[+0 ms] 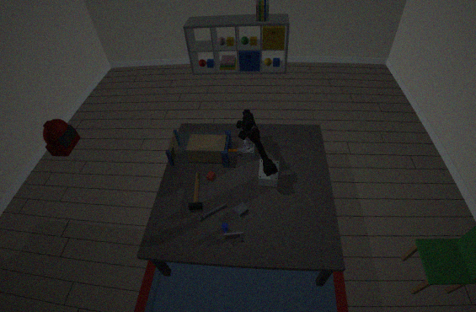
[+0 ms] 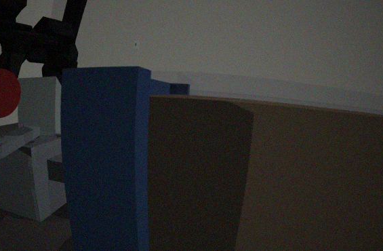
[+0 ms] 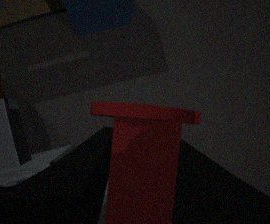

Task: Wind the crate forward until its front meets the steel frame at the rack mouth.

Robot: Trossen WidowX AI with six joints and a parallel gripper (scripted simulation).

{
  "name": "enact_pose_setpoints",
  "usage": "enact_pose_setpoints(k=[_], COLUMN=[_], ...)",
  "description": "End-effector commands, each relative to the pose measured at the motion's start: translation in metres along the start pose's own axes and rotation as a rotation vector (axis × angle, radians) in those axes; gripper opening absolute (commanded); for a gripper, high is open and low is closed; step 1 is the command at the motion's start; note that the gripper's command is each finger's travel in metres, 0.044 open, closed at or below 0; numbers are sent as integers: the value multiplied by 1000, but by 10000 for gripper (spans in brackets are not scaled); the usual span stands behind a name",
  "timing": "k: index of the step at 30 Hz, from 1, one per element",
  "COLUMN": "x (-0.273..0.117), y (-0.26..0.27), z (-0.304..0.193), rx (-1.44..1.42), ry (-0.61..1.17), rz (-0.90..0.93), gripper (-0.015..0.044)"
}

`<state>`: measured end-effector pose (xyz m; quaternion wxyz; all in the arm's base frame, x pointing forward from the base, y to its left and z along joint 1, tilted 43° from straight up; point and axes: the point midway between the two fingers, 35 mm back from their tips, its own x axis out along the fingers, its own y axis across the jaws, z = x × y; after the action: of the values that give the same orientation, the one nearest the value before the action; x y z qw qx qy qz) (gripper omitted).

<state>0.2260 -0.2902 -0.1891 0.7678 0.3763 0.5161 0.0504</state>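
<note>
Relative to the blue upright post [image 2: 104, 152], the long tan crate [image 1: 205, 153] [image 2: 316, 176] beside it is cut off by the exterior view's right and bottom edges. The round red knob [image 2: 3, 93] to its left is cropped by the left edge. The grey metal winch [image 2: 15, 183] left of it is partly hidden behind it, and its round key hole cannot be made out.

There are one table [image 1: 300, 228] [image 2: 14, 234] [image 3: 226, 75], one hammer [image 1: 195, 206], one crate [image 1: 205, 156] [image 2: 312, 176], one chair [image 1: 445, 261], four blue posts [image 1: 226, 158] [image 2: 102, 152] [image 3: 101, 15] and one shelf [image 1: 237, 19] holding four balls [image 1: 244, 40], four small cubes [image 1: 254, 40] and two bins [image 1: 249, 61].
</note>
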Motion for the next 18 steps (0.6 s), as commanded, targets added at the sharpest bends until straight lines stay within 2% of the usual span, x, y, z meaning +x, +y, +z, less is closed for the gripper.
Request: enact_pose_setpoints(k=[1, 18], x=[6, 10], y=[16, 33], z=[12, 21], rx=[-23, -23], ry=[-11, -11], rz=[27, 29], gripper=[0, 0])
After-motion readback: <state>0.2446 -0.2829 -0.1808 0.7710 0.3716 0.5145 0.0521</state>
